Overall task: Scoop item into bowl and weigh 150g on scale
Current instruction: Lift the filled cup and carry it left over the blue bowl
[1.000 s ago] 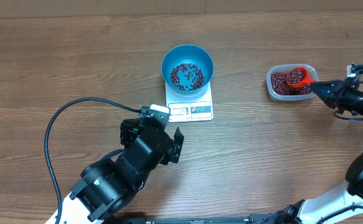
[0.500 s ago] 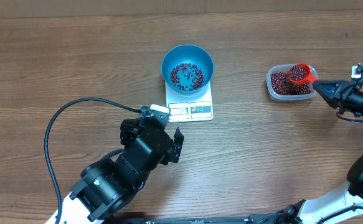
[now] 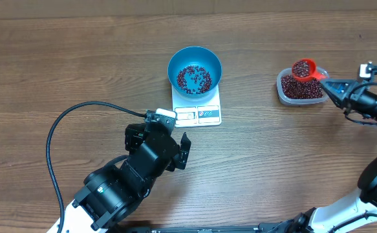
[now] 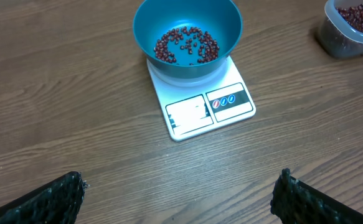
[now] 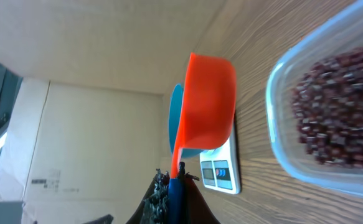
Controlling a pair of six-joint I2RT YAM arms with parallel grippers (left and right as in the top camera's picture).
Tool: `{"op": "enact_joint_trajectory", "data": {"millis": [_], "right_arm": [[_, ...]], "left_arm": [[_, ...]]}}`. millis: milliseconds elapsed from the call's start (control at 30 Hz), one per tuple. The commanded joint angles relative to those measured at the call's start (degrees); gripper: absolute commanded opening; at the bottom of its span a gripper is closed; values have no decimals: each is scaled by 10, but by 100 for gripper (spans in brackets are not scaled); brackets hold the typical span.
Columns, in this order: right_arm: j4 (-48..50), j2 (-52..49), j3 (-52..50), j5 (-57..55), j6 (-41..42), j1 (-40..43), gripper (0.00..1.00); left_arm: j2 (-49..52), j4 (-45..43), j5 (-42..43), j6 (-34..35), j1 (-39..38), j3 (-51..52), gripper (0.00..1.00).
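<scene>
The blue bowl (image 3: 175, 65) (image 4: 228, 25) stands on the white scale (image 3: 198, 115) (image 4: 209, 109), with a thin layer of dark red beans (image 3: 194, 78) (image 4: 186, 45) in its bottom. At the right, my right gripper (image 3: 331, 87) (image 5: 175, 190) is shut on the handle of an orange-red scoop (image 3: 303, 68) (image 5: 209, 93). The scoop is full of beans and hangs over the far left edge of the clear tub (image 3: 282, 90). My left gripper (image 4: 180, 180) is open and empty, high over the table on the near side of the scale.
The clear tub (image 5: 281, 124) (image 4: 334, 40) holds a heap of beans (image 3: 302, 90) (image 5: 337, 106) at the right. A black cable (image 3: 65, 120) loops over the table at the left. In the right wrist view the bowl (image 5: 174, 118) and scale (image 5: 221, 174) lie behind the scoop.
My right gripper has lifted the scoop out of the tub's beans and carried it a little to the left and away. The left arm has not moved.
</scene>
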State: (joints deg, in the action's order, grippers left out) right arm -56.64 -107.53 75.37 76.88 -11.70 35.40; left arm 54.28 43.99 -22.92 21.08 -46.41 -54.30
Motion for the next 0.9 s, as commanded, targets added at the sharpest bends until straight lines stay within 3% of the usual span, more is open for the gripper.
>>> {"op": "enact_joint_trajectory", "data": {"millis": [0, 533, 867], "right_arm": [[-1, -1, -4, 28, -1, -35, 4], [40, -1, -4, 30, 2, -207, 4], [170, -1, -4, 29, 126, -275, 4]], "left_arm": [[1, -1, 1, 8, 3, 5, 99], [1, -1, 1, 8, 3, 5, 100], [1, -1, 1, 8, 3, 5, 100]]}}
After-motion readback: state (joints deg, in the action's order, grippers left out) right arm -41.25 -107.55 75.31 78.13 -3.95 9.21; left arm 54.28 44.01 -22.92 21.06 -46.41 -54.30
